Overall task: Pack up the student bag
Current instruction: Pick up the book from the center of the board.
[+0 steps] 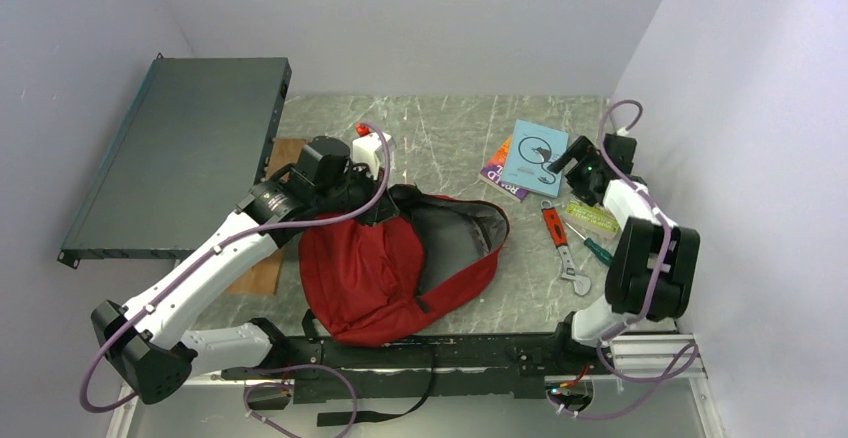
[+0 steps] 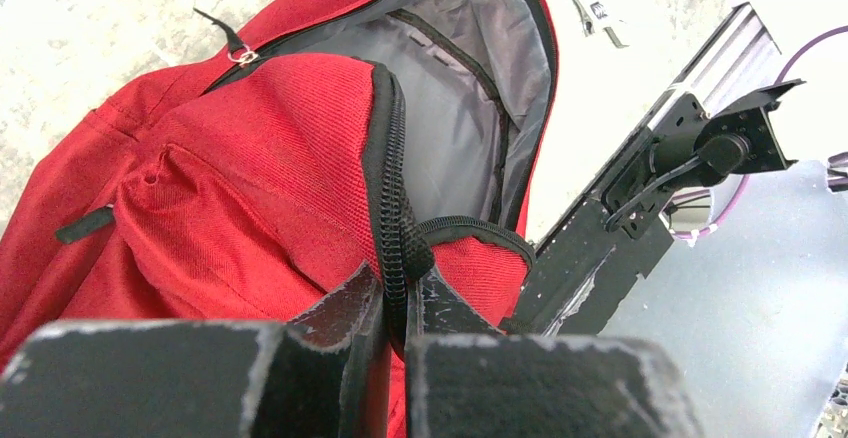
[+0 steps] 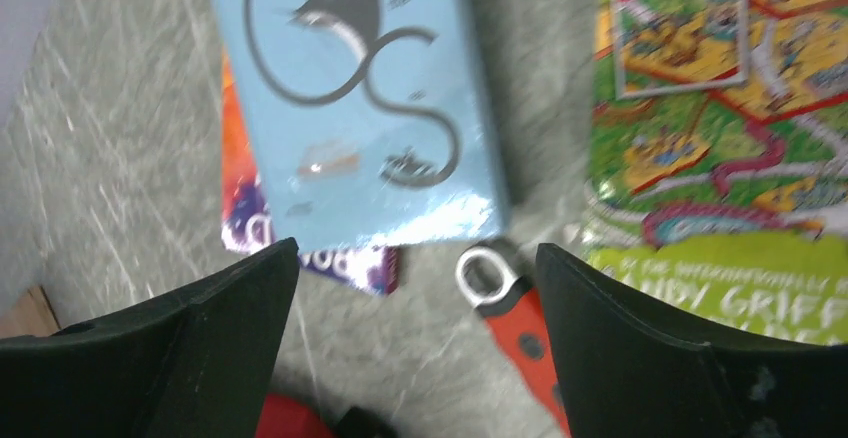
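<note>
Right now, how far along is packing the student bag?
Done: the red backpack is unzipped, its grey lining showing nothing packed. In hand: the left hand pinches the zipper rim, holding the mouth open; the right hand hangs open over the light blue book. Left: that book, the purple book beneath it, the green book, the wrench and the screwdriver all lie on the table.

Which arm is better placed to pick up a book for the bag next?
Right. The right gripper hangs open just above the light blue book, while the left gripper is shut on the student bag at its zipper edge, holding the mouth open.
</note>
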